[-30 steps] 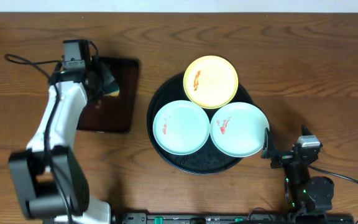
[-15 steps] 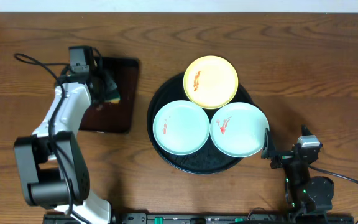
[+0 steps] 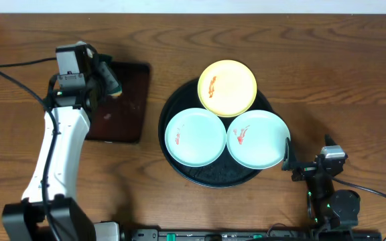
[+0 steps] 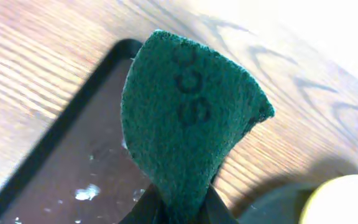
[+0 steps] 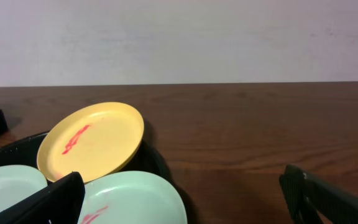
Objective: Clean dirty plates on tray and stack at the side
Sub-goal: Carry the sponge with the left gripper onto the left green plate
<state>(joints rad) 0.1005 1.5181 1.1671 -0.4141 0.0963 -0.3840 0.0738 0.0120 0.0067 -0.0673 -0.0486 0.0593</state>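
While the left end effector (image 3: 107, 79), clamped on a green sponge (image 4: 188, 118), has shifted toward 9 o'clock over the brown tray (image 3: 126, 114), the plates (image 3: 194, 137) stay on the black tray (image 3: 210, 175); the right end effector (image 5: 182, 208), jaws apart, stays at that tray's 5 o'clock.

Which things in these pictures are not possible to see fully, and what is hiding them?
- Left wrist view: the left gripper is mostly behind the green sponge and cut by the bottom edge.
- Right wrist view: the two pale blue plates are cut by the bottom edge; a finger of the right gripper covers part.
- Overhead view: the black tray floor lies largely under the yellow plate and the pale blue plates.
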